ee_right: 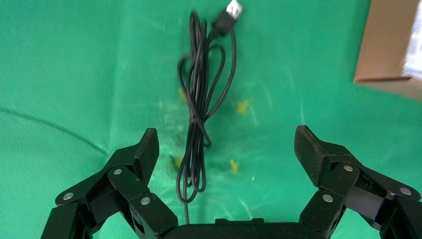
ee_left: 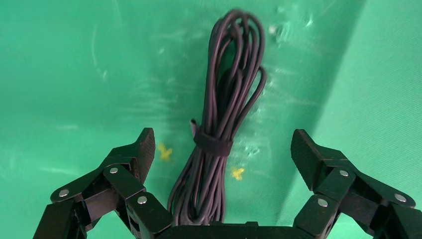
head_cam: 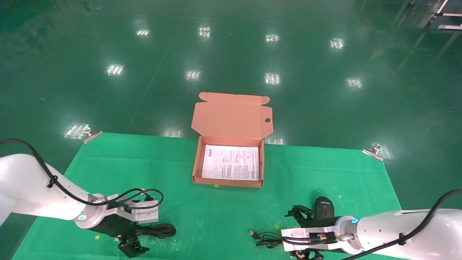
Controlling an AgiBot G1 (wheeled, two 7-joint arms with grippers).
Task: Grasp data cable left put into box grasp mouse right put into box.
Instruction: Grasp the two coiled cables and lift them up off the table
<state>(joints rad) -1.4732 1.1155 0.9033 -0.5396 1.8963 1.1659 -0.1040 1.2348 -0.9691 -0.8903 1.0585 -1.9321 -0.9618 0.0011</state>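
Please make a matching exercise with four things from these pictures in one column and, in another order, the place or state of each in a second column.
1. box
2. mouse
3. coiled data cable
4. left claw

a. open, above the cable bundle
b. lies beside the right arm's wrist
c. bound by a strap around the middle
d. lid open, printed sheet inside

Pairs: 1-d, 2-b, 3-c, 4-a

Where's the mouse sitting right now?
In the head view the mouse lies on the green cloth at the robot's right, nearer than the open box, just beyond the right arm's wrist, with its cord bunched toward the middle.
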